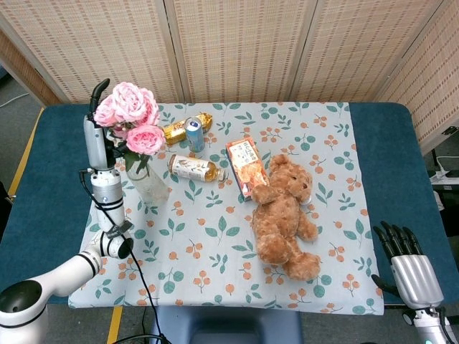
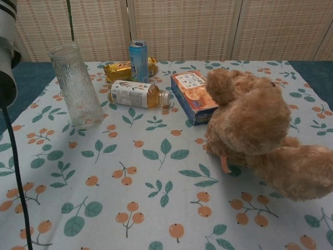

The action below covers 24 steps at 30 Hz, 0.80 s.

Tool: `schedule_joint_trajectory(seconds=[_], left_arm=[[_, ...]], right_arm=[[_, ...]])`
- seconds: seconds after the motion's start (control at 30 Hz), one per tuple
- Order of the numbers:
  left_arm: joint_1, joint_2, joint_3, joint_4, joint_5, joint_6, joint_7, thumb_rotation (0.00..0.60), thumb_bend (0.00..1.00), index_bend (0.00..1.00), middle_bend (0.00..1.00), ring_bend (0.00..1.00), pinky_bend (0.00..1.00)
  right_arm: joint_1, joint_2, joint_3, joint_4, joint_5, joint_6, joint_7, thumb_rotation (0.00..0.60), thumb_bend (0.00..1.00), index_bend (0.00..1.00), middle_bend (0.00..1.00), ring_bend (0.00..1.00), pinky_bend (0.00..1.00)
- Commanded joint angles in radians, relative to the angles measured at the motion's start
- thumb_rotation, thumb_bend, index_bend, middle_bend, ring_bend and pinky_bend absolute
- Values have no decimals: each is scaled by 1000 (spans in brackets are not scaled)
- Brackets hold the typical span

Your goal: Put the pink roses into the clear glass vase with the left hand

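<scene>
My left hand (image 1: 96,135) is raised upright at the table's left and grips a bunch of pink roses (image 1: 132,117) by the stems. The blooms sit high above the clear glass vase (image 1: 148,182), which stands upright on the floral cloth. Green leaves and stems (image 1: 136,160) hang down toward the vase's mouth. In the chest view the vase (image 2: 77,86) is empty, and a thin stem (image 2: 68,21) hangs just above its rim. My right hand (image 1: 407,264) rests at the table's near right corner, fingers apart, holding nothing.
Right of the vase lie a tea bottle (image 1: 192,168) on its side, an orange box (image 1: 245,166) and a brown teddy bear (image 1: 283,215). Behind the vase stand a blue can (image 1: 194,134) and a gold packet (image 1: 176,130). My left arm's cable (image 2: 14,166) hangs at the left.
</scene>
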<state>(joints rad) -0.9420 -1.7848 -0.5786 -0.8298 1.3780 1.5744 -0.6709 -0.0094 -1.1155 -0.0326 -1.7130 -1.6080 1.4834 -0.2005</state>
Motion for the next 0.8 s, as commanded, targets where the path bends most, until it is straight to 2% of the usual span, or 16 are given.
schedule_joint_trajectory(seconds=[0.03,0.53,0.8], left_arm=[[-36,-32,20,79,1,-19,-2,600,624,841,934,659,140],[-63,-94,74,363,-33,-78,-87,600,624,843,934,658,134],[-60,-124,96,439,-52,-94,-150,600,622,840,929,654,131]], right_arm=[[0,3,-4,-2,-6,1,6,600,95,0,0,0,0],[-4,7,-1,-2,-3,14,11,600,95,0,0,0,0],[-2,6,0,-3,3,12,10,600,95,0,0,0,0]])
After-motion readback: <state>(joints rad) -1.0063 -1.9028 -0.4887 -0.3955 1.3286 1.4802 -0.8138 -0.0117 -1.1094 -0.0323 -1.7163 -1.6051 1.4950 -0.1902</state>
